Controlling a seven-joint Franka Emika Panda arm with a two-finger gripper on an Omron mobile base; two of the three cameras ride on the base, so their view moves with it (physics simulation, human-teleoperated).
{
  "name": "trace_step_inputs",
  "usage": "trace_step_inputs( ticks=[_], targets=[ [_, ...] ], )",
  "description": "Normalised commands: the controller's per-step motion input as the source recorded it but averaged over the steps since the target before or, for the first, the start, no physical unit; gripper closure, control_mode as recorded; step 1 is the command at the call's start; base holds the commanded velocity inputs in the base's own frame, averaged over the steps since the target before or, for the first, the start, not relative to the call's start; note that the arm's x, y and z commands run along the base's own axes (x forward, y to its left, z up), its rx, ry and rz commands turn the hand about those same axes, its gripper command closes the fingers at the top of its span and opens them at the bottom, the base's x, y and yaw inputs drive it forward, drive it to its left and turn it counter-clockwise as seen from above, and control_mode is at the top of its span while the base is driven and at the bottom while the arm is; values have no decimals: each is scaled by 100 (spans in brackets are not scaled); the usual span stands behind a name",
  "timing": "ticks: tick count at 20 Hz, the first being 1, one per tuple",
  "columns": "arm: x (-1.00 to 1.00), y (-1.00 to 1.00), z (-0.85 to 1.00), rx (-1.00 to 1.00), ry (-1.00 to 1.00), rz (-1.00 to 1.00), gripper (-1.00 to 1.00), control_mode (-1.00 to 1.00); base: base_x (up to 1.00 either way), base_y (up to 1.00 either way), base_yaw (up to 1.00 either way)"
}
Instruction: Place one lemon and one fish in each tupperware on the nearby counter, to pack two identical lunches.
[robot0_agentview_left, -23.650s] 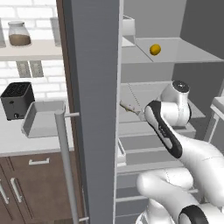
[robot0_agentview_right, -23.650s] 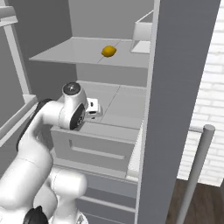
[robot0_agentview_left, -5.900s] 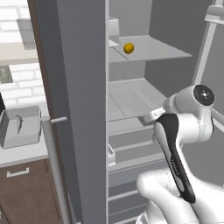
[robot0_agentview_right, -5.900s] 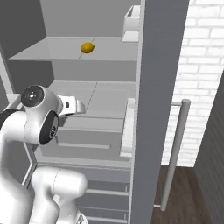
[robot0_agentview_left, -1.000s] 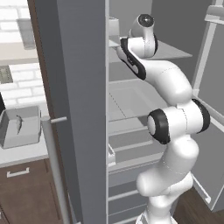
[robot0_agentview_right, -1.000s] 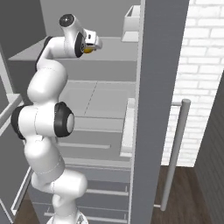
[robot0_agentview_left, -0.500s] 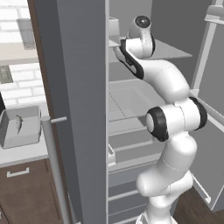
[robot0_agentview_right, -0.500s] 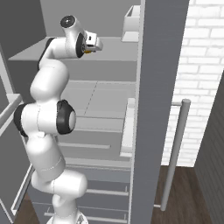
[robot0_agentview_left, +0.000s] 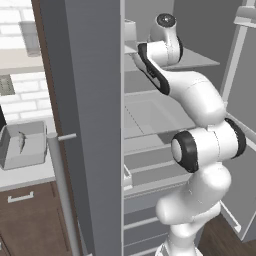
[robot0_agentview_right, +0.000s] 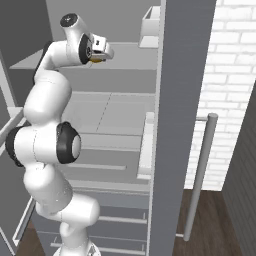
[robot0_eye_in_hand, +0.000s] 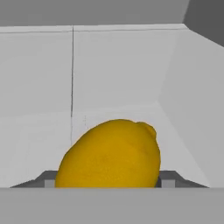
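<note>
In the tupperware (robot0_agentview_left: 24, 145), one fish (robot0_agentview_left: 21, 140).

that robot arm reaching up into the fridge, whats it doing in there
The white arm is stretched up to an upper fridge shelf, with its gripper holding a lemon, taking it from there. In the hand view the lemon sits right between the two finger tips, so the jaws are around it. Out on the counter to the left, one tupperware already holds a fish.
</note>
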Motion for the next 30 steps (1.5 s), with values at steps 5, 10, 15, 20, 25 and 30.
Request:
trace_step_inputs(
  ticks=[5, 10, 15, 20, 25, 30],
  targets=[
    [-100, -6, 3, 3, 0, -2, 100, -100, 0, 0, 0],
    [-100, -18, -3, 4, 0, 0, 100, -100, 0, 0, 0],
    [-100, -25, -57, 2, 9, 0, 100, -100, 0, 0, 0],
    [-100, -11, -93, 0, 16, 0, 100, -100, 0, 0, 0],
    [-100, -13, -74, 0, 15, 0, 100, -100, 0, 0, 0],
    [-80, -2, -50, 0, 15, 0, 100, 100, -20, 0, 0]
  ],
)
